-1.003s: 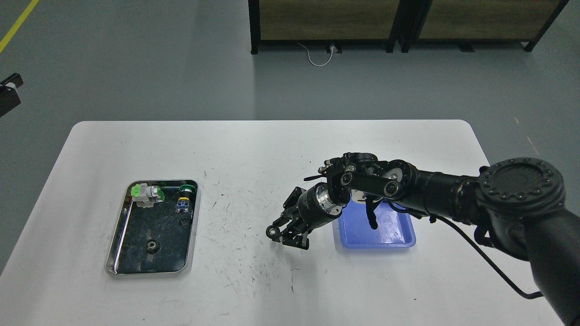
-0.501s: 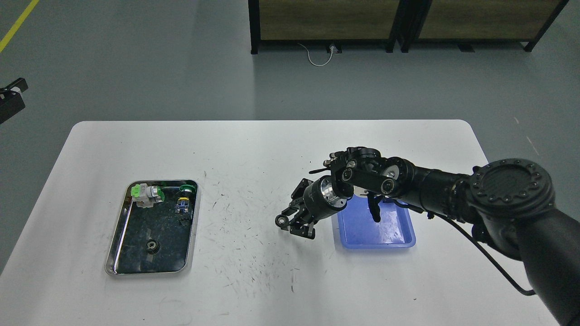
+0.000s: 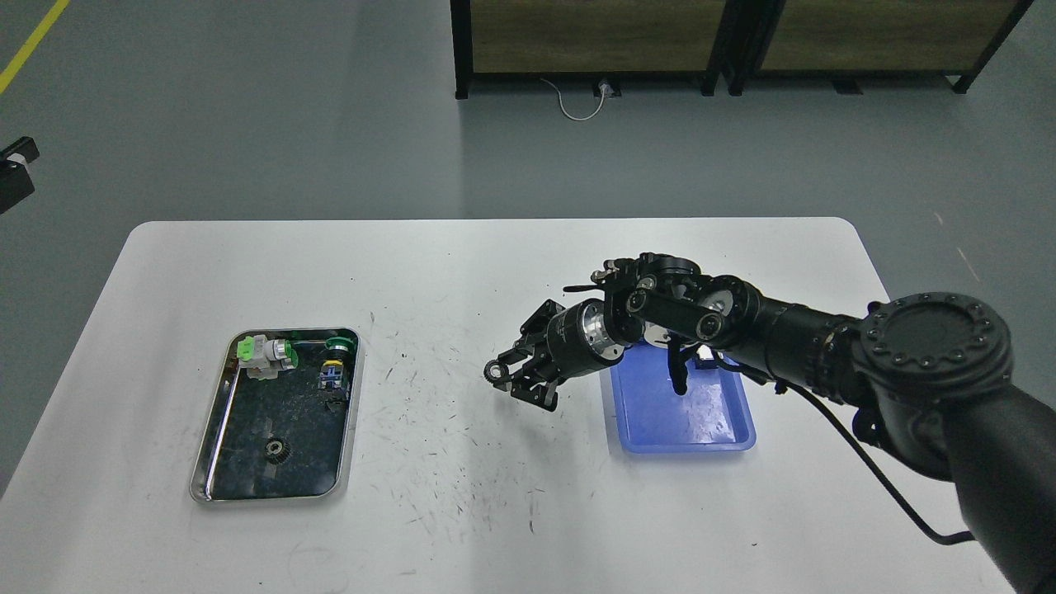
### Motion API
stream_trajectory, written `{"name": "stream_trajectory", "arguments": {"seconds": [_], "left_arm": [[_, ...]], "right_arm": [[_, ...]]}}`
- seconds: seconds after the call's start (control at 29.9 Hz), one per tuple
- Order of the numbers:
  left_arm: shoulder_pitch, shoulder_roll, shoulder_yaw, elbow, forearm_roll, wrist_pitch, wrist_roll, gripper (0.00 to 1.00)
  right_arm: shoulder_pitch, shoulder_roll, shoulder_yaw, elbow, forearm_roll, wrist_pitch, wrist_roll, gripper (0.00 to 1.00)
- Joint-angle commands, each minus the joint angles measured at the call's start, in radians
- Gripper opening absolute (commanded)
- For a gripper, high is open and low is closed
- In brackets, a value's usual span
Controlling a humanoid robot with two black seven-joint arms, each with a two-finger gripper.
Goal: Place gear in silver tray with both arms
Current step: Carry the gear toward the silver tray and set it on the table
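Note:
The silver tray (image 3: 216, 429) lies on the left of the white table. A small dark gear (image 3: 276, 449) lies on its floor near the front. My right arm reaches in from the right. Its gripper (image 3: 505, 377) hangs above the table's middle, well right of the silver tray, shut on a second small dark gear (image 3: 494, 371) at its fingertips. Only a small black part of my left arm (image 3: 14, 172) shows at the far left edge, off the table; its fingers cannot be told apart.
A blue plastic tray (image 3: 718, 417) sits right of centre, partly under my right wrist. A green-and-white part (image 3: 264, 353) and a green-capped blue part (image 3: 334, 363) lie at the back of the silver tray. A dark cabinet (image 3: 594, 41) stands on the floor behind.
My right gripper has risen and moved toward the table's far side with the gear held in it. The left arm part at the edge has hardly moved.

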Motion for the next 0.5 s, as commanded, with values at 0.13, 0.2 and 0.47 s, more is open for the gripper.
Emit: {"name": "stream_trajectory", "arguments": {"seconds": [0.13, 0.2, 0.47], "left_arm": [[0.002, -0.001, 0.0, 0.0, -0.002, 0.002, 0.002, 0.93], [0.002, -0.001, 0.0, 0.0, -0.002, 0.002, 0.002, 0.93], [-0.001, -0.001, 0.0, 0.0, -0.002, 0.002, 0.003, 0.93]], "right_arm": [[-0.05, 0.0, 0.003, 0.001, 0.022, -0.004, 0.002, 0.09], [-0.062, 0.0, 0.003, 0.001, 0.057, -0.004, 0.002, 0.09], [-0.107, 0.0, 0.032, 0.009, 0.096, 0.002, 0.005, 0.1]]}}
